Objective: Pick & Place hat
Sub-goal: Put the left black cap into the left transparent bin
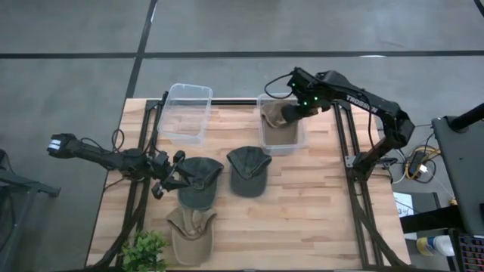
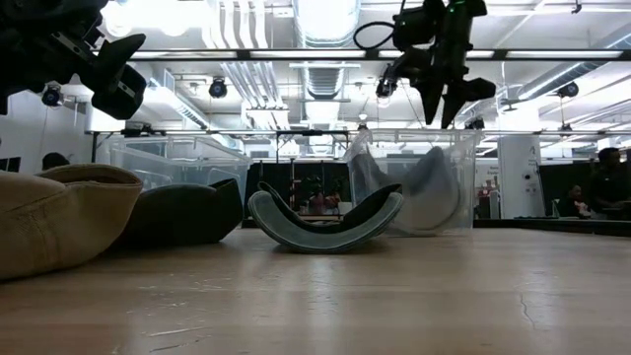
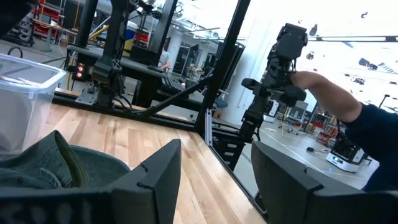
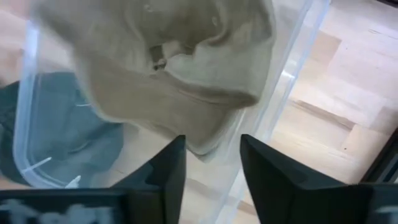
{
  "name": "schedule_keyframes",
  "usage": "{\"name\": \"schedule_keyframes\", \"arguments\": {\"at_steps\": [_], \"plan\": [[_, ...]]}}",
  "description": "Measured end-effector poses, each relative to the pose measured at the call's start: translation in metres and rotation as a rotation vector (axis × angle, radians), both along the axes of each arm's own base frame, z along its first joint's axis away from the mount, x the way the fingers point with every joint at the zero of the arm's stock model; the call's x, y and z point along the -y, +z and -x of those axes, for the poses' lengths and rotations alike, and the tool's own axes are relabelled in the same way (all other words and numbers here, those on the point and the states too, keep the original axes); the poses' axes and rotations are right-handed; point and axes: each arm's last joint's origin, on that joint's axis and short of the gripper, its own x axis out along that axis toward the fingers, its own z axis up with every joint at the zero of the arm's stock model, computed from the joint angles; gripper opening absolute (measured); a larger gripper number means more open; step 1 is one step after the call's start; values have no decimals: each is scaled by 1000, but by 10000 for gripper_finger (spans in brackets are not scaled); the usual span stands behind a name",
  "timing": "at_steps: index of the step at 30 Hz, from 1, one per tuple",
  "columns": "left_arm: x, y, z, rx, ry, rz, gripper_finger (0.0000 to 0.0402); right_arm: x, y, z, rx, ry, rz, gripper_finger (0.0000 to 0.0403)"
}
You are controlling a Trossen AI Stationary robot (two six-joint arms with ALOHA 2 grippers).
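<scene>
A tan hat point(image 1: 271, 113) point(image 4: 168, 56) lies inside the right clear bin point(image 1: 296, 140), against its far-left corner. My right gripper point(image 1: 288, 115) point(image 4: 212, 143) hangs open just above that hat; in the low view my right gripper point(image 2: 444, 104) is over the bin's rim. My left gripper point(image 1: 172, 175) point(image 3: 214, 155) is open and raised beside a dark green cap point(image 1: 198, 180) point(image 3: 50, 168), at its left edge. A second dark green cap point(image 1: 248, 170) point(image 2: 325, 222) lies upturned on its crown mid-table. A tan cap point(image 1: 189, 230) point(image 2: 59, 217) lies near the front edge.
A second clear bin point(image 1: 185, 112) stands at the far left of the table. A small green plant point(image 1: 144, 253) sits at the near-left corner. Black frame rails point(image 1: 344, 151) run along both sides. A person's sleeved arm point(image 3: 348, 106) shows beyond the table.
</scene>
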Motion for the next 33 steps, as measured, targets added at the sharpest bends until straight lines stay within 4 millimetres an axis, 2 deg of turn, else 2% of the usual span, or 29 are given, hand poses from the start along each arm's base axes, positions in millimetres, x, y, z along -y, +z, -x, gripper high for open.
{"name": "schedule_keyframes", "arguments": {"at_steps": [6, 13, 18, 33], "plan": [[0, 0, 0, 0, 0, 0, 188, -3, 20, 1, 86, 19, 4, 184], [0, 0, 0, 0, 1, 0, 188, -22, 38, 2, 165, 88, 27, 183], [0, 0, 0, 0, 1, 0, 188, -38, 43, -5, 195, 160, 44, 178], [0, 0, 0, 0, 0, 0, 188, -103, 47, -38, 297, 380, 48, 176]]}}
